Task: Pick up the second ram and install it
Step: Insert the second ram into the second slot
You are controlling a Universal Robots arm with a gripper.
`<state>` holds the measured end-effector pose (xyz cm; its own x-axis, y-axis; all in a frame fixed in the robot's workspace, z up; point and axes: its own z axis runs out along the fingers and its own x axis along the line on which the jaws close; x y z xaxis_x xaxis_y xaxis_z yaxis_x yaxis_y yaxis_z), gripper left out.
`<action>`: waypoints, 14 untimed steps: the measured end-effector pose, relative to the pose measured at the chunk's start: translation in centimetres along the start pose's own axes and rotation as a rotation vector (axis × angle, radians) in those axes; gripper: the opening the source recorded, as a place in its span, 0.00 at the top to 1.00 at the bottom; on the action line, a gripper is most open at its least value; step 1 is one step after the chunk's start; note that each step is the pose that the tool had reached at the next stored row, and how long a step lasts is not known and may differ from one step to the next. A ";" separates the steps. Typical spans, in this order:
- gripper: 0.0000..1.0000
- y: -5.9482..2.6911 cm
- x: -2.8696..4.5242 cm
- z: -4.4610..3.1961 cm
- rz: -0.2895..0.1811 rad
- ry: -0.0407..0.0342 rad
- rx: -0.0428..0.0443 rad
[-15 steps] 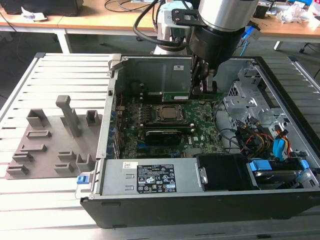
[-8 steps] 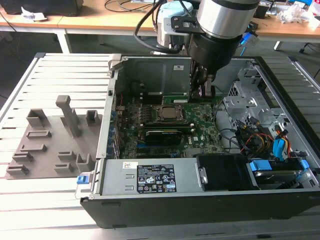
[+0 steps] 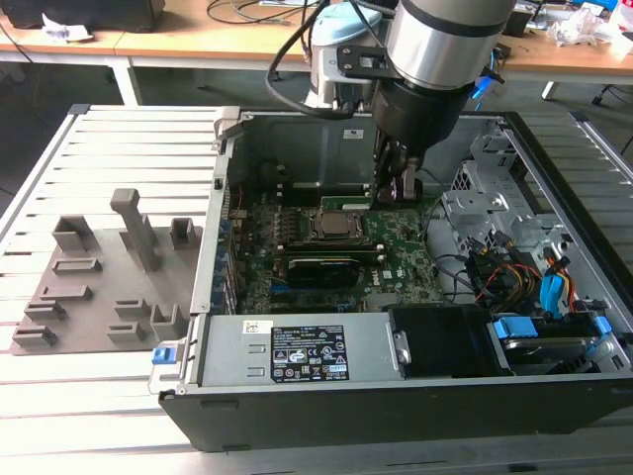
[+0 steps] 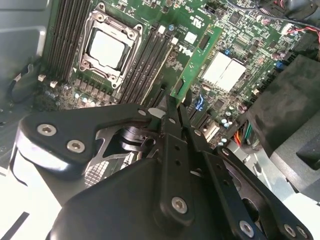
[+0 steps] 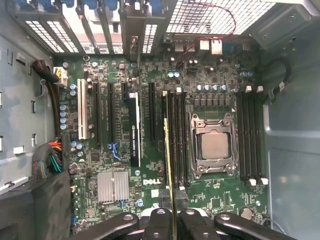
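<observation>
We see the ram [image 4: 195,60] pinched edge-on in our gripper [image 4: 172,107], held over the motherboard [image 5: 210,90] beside the slots [image 5: 179,135] next to the CPU socket [image 5: 212,145]. The arm [image 3: 445,49] reaches down into the open case [image 3: 564,198].

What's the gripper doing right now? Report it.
Gripper: shut on the second ram, holding it over the motherboard.

the computer case [image 3: 554,396] lies open on the worktop [image 3: 119,148], the motherboard [image 3: 396,259] inside it; the fixture blocks [image 3: 99,287] sit beside it, toward the exterior view's left.
</observation>
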<state>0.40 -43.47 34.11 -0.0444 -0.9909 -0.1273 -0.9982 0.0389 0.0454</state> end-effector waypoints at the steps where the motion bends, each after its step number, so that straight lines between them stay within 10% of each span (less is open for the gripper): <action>1: 0.86 -0.01 0.02 0.14 0.000 0.0000 0.0000; 14: 0.86 0.03 -0.70 1.42 0.000 -0.0001 0.0000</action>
<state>0.34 -42.59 32.80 -0.0445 -0.9909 -0.1274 -0.9982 0.0390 0.0454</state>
